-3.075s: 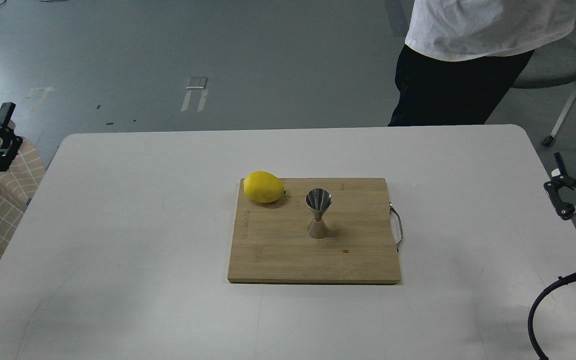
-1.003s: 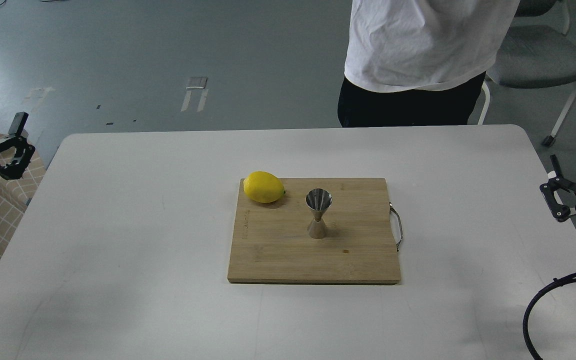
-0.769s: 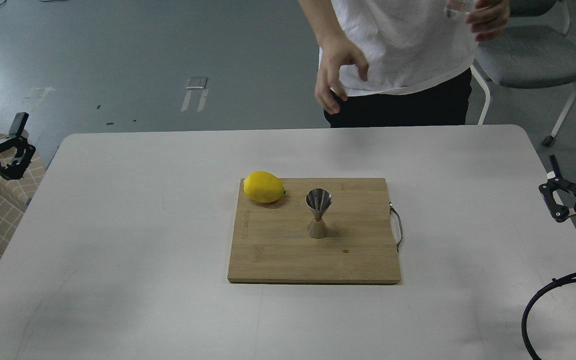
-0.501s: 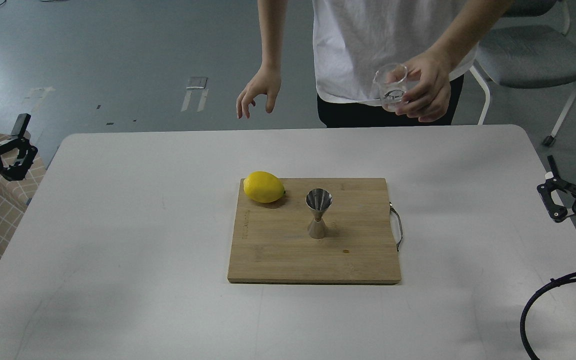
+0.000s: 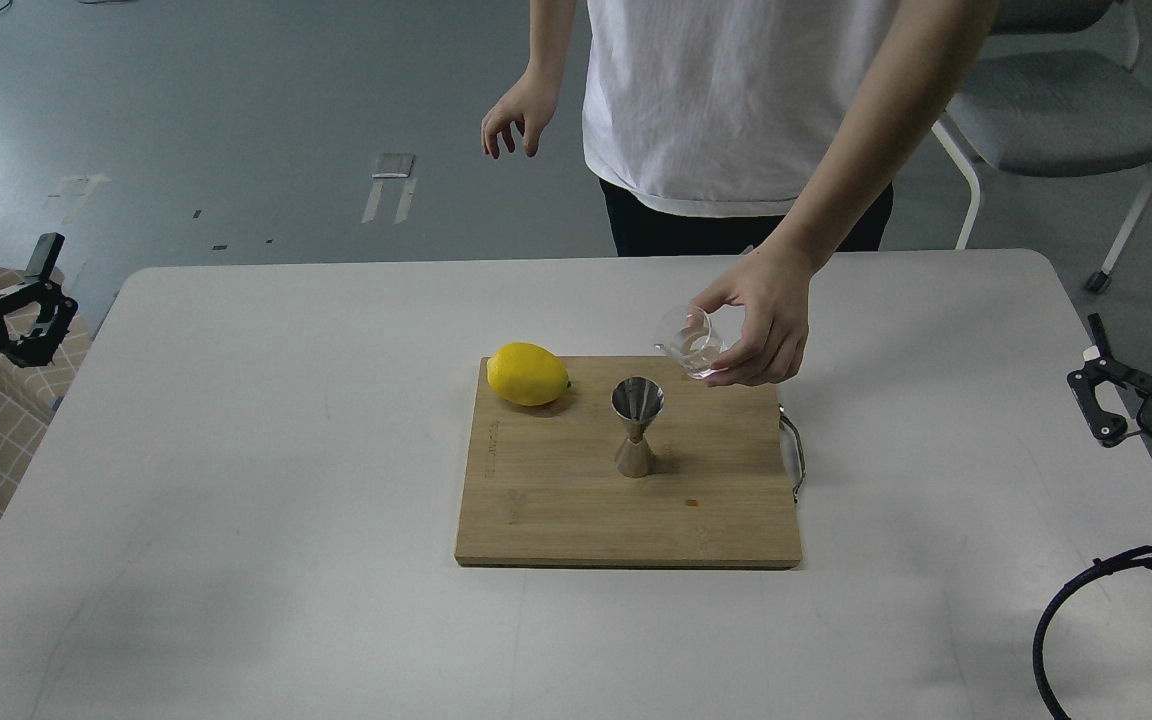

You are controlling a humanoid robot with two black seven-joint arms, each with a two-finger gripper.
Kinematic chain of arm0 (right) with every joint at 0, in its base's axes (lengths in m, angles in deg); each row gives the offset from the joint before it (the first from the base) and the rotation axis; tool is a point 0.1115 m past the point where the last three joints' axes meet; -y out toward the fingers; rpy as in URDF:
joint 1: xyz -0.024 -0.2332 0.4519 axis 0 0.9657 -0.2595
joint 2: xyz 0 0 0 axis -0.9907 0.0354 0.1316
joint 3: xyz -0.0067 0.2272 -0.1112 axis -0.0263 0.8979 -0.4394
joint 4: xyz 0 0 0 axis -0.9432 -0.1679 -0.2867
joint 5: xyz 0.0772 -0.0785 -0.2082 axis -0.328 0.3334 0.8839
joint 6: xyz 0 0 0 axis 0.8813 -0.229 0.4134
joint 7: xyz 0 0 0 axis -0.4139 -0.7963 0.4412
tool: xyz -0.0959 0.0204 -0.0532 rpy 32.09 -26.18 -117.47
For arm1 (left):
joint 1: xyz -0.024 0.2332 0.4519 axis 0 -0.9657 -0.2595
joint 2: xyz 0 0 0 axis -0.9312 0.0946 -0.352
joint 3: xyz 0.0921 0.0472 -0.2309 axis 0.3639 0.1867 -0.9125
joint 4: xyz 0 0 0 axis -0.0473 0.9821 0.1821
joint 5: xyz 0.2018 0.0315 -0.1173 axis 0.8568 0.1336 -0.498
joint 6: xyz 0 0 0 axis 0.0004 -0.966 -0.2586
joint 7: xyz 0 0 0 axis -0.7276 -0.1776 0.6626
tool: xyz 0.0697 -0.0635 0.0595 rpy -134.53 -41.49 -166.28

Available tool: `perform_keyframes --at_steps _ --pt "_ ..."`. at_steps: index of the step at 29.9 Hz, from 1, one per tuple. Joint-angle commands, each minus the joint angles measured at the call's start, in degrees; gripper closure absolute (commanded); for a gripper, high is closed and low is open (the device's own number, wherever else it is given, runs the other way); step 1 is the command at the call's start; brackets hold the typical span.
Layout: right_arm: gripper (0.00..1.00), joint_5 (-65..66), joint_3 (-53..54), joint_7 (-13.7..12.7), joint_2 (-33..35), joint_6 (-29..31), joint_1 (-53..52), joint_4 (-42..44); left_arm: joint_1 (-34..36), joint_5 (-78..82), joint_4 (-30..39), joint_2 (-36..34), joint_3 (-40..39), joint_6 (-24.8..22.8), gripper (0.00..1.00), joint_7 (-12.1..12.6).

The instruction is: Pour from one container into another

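Waiting suits this step; a person's hand (image 5: 766, 330) holds the small clear glass tumbler (image 5: 688, 341) just above the wooden cutting board (image 5: 626, 510), near the shiny steel hourglass jigger (image 5: 637, 426). The left end effector (image 5: 36, 300) and right end effector (image 5: 1101, 385) sit empty, fingers apart, at the white surface (image 5: 236, 450) edges; reach only once the tumbler stands free.

Clear glass tumbler (image 5: 689, 341) tilted, held above board's far edge; steel jigger (image 5: 637, 426) upright mid-board.

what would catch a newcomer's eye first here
A person's hand reaching over the far edge of the wooden cutting board, holding a clear glass tumbler. On the board, a bright yellow lemon sits at the far left corner, a steel jigger upright near the middle.
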Motion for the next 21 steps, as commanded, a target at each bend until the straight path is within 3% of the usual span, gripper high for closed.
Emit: perform_keyframes --at_steps 1,21 --pt "0.00 0.0 -0.1 0.0 0.0 0.0 0.0 -0.1 0.0 0.0 0.0 0.0 0.0 0.0 0.02 0.0" --pt "0.00 0.0 -0.1 0.0 -0.3 0.0 -0.1 0.0 -0.1 0.0 0.0 0.1 0.0 0.0 0.02 0.0"
